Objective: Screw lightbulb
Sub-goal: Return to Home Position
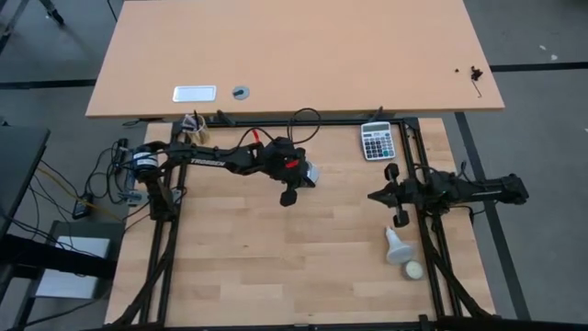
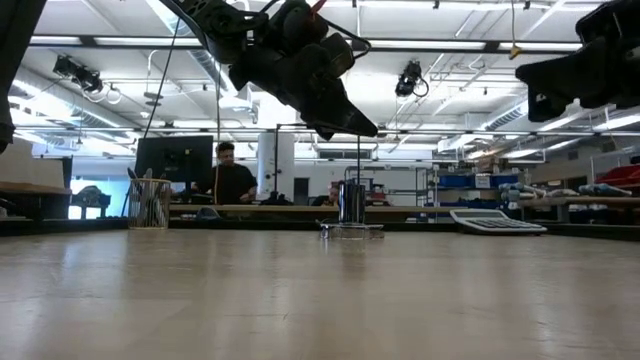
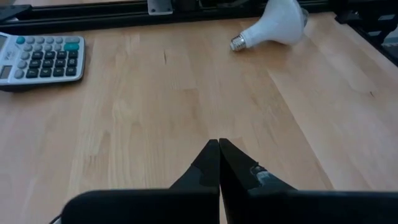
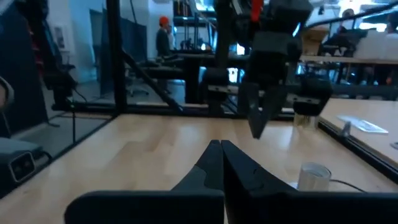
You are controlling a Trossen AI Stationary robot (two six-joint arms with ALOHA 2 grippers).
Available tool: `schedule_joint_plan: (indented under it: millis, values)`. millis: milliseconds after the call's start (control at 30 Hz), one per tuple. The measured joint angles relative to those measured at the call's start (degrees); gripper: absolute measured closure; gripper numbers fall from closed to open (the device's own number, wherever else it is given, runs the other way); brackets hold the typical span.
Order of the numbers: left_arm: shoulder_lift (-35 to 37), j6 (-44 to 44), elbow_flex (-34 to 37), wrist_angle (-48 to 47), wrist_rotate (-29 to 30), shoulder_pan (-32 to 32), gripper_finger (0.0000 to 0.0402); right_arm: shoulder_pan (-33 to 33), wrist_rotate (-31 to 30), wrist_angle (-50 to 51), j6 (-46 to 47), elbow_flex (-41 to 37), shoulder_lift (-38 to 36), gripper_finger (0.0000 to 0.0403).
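Note:
The white lightbulb (image 1: 397, 246) lies on its side on the wooden table near the right edge; in the left wrist view the lightbulb (image 3: 277, 25) points its grey screw base to the left. My left gripper (image 3: 219, 146) is shut and empty, and hangs over the table's middle, slanting down, well short of the bulb. My right gripper (image 4: 221, 144), also shut and empty, is drawn back at the right edge (image 1: 374, 195), pointing level toward the table's left, a little beyond the bulb toward the far edge.
A grey socket (image 4: 314, 176) on a thin black cord stands on the table below my left gripper (image 2: 362, 128). A calculator (image 1: 377, 141) lies at the far right, and a cream-white ball (image 1: 413, 269) lies beside the bulb's dome. Black frame rails (image 1: 432, 267) run along the table's sides. People sit in the room beyond.

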State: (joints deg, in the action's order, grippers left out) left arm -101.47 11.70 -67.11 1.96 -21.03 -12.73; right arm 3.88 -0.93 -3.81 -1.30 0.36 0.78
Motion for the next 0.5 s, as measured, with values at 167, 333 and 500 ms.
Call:
schedule_joint_plan:
  millis: [167, 333, 500]
  values:
    - [0.0, -0.2, 0.0, 0.9, 0.1, 0.0, 0.04, 0.0, 0.5, 0.2, -1.4, 0.0, -0.4, 0.0397]
    - [0.8, -0.2, 0.0, 5.4, 0.2, 0.0, 0.04, -0.3, -1.7, 2.3, -0.7, 0.0, 0.5, 0.038]
    - [2.8, 0.0, 0.2, 6.1, 0.6, 0.0, 0.0401, -0.3, -1.8, 2.4, -1.1, 0.0, 0.7, 0.0377]
